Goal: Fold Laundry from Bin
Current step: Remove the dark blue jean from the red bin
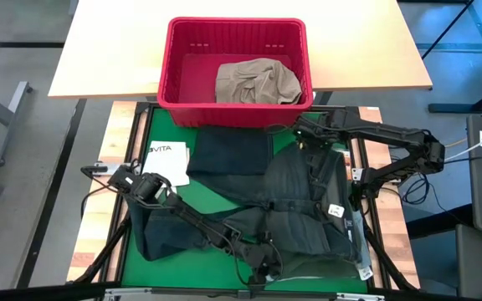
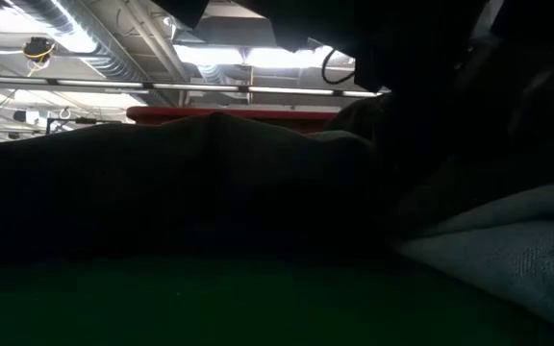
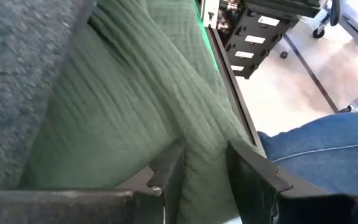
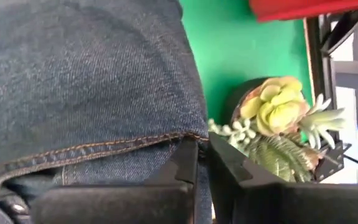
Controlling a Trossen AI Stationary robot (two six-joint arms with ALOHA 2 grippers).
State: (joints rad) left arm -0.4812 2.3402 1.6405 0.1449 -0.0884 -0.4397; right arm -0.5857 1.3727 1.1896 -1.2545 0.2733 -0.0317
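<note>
Left fingers point(image 3: 205, 177) pinching green garment point(image 3: 142, 106), right fingers point(image 4: 202, 165) clamped on denim jeans point(image 4: 86, 81), near red bin point(image 1: 237, 67).

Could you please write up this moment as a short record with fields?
work surface: green mat
garment being handled: dark trousers spread over the mat
left end effector: at the near edge of the trousers, closed on a fold of green cloth
right end effector: at the far edge near the basket, closed on a denim hem
basket: red, beyond the mat, holding a beige garment
folded item: dark cloth lying flat by the basket
other: white bag on the mat's left; small potted plant near the right arm
</note>
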